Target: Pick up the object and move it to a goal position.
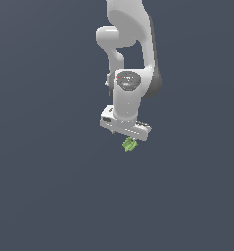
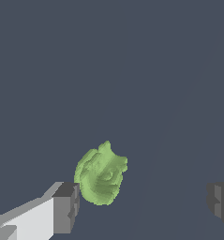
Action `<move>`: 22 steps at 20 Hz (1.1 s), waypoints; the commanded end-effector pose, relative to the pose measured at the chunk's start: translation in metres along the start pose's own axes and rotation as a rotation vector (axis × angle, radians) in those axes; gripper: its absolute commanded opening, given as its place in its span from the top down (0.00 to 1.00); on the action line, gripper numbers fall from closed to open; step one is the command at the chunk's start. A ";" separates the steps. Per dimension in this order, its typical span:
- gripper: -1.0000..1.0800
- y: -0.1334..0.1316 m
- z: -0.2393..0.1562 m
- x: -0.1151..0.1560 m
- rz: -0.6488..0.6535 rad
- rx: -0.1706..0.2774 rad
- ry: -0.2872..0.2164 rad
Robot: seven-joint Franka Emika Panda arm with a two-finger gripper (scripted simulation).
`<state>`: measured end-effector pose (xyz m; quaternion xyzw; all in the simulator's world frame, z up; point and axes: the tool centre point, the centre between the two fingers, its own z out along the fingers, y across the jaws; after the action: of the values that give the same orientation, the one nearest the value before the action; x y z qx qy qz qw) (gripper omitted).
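Note:
The object (image 1: 129,144) is a tiny light-green blocky piece with darker grooves, sitting directly under the white hand of my gripper (image 1: 128,138) in the exterior view. In the wrist view the object (image 2: 101,176) lies between my two fingers, close beside one dark-padded finger (image 2: 65,207) and far from the other finger (image 2: 221,202). My gripper (image 2: 144,204) is open wide, with nothing clamped. I cannot tell whether the near finger touches the object. No goal marker shows in either view.
A plain dark grey-blue surface (image 1: 50,196) fills both views. The white arm (image 1: 130,44) rises above the hand towards the top of the exterior view.

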<state>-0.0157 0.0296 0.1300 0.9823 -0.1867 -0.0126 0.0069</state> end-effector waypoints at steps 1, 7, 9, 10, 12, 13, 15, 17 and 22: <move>0.04 -0.004 0.004 -0.003 0.063 0.002 0.001; 0.04 -0.013 0.012 -0.010 0.212 0.008 0.004; 0.04 -0.016 0.014 -0.012 0.261 0.009 0.005; 0.04 -0.018 0.016 -0.013 0.286 0.010 0.005; 0.04 -0.021 0.018 -0.016 0.336 0.012 0.006; 0.04 -0.022 0.020 -0.017 0.361 0.013 0.007; 0.04 -0.025 0.022 -0.019 0.410 0.014 0.008; 0.04 -0.027 0.025 -0.022 0.460 0.016 0.009; 0.04 -0.034 0.031 -0.027 0.577 0.020 0.011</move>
<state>-0.0285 0.0683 0.1009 0.8968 -0.4425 -0.0037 0.0020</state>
